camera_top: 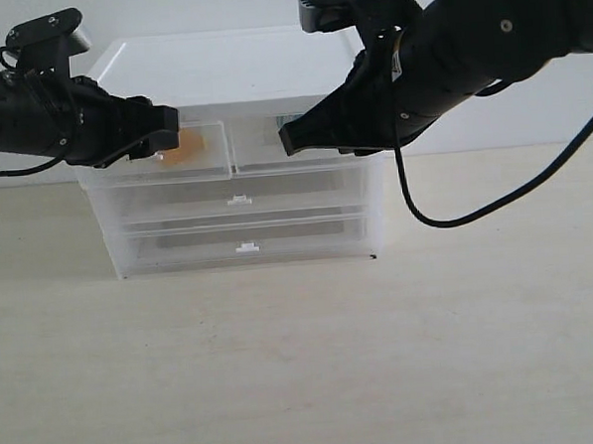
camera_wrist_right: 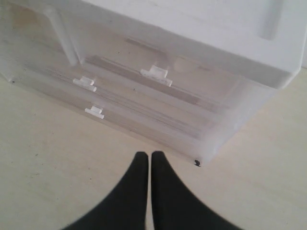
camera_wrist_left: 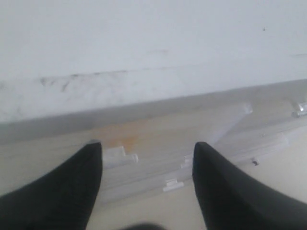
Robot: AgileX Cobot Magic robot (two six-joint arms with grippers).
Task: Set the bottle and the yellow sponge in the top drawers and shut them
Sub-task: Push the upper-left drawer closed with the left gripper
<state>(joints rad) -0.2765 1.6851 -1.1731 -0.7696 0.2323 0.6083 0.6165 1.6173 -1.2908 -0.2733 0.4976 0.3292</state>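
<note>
- Left wrist view: left claw [camera_wrist_left: 146,146] wide, yellow sponge [camera_wrist_left: 122,136] a blur ahead
- Exterior view: yellow sponge inside the top drawers [camera_top: 209,159], beside that claw
- Right wrist view: right claw [camera_wrist_right: 149,154] pinched narrow, empty

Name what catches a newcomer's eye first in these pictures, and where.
Two black arms flank the white drawer chest at its top row. The yellow sponge shows orange through the translucent top drawer on the exterior view's left, by the open left pincer; the right pincer is shut, empty.

No readable text, labels or numbers.
</note>
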